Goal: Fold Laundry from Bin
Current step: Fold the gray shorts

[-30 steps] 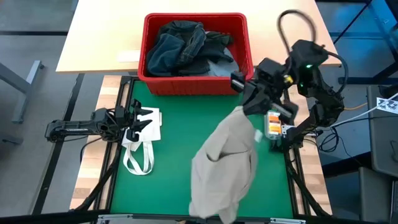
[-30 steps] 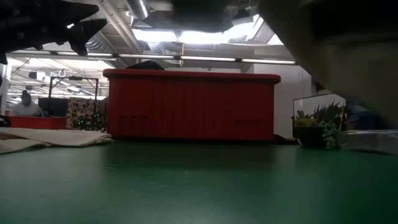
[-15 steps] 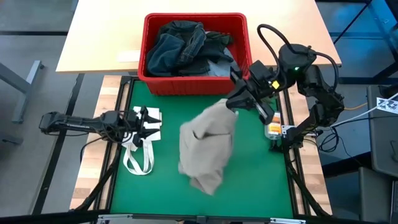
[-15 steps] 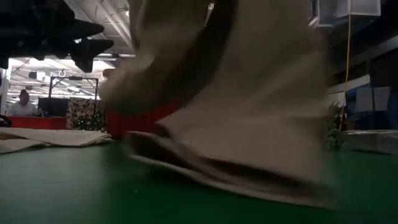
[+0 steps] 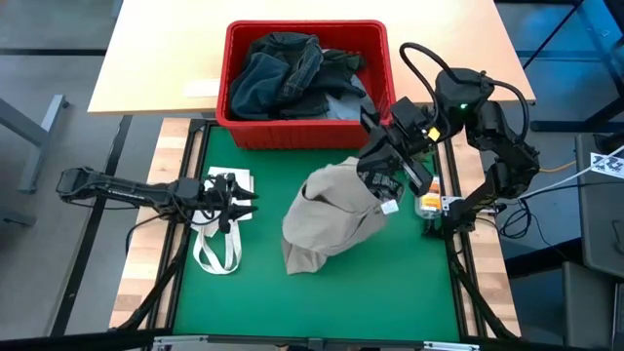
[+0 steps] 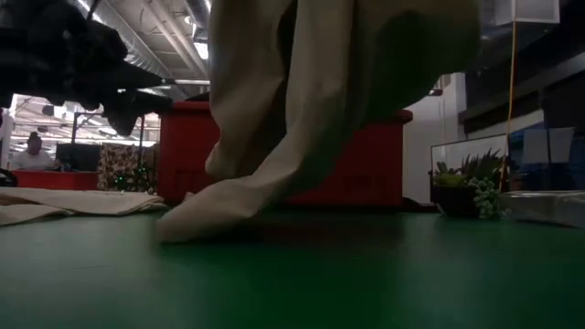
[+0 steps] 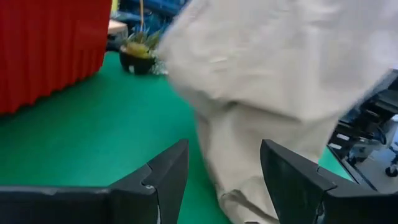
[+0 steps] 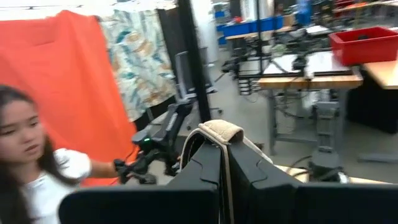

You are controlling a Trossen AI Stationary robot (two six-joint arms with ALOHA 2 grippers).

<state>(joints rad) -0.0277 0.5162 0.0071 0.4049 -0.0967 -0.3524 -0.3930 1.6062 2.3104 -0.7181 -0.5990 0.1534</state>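
- One garment, the beige trousers, is hanging from the right gripper above the green mat; the jaws are pinching a thick hem of the cloth, as the right wrist view shows, while the lower end is resting crumpled on the mat near its middle.
- In the low view the cloth is draping down from above and only its bottom fold is touching the surface, in front of the red bin.
- The left gripper is reaching in from the left with its fingers spread wide and holding nothing; it is hovering over the white tote bag lying at the mat's left edge, and facing the trousers, which fill its wrist view just beyond the fingertips.
- Several more pieces, dark navy jeans among them, are lying heaped in the bin at the table's far side.
- Judged from this, the task is in an early stage: one piece is out but not yet spread or folded, no folded garment is showing anywhere on the mat, and the bin's load is waiting.
- A person is showing beyond the table in the right wrist view.
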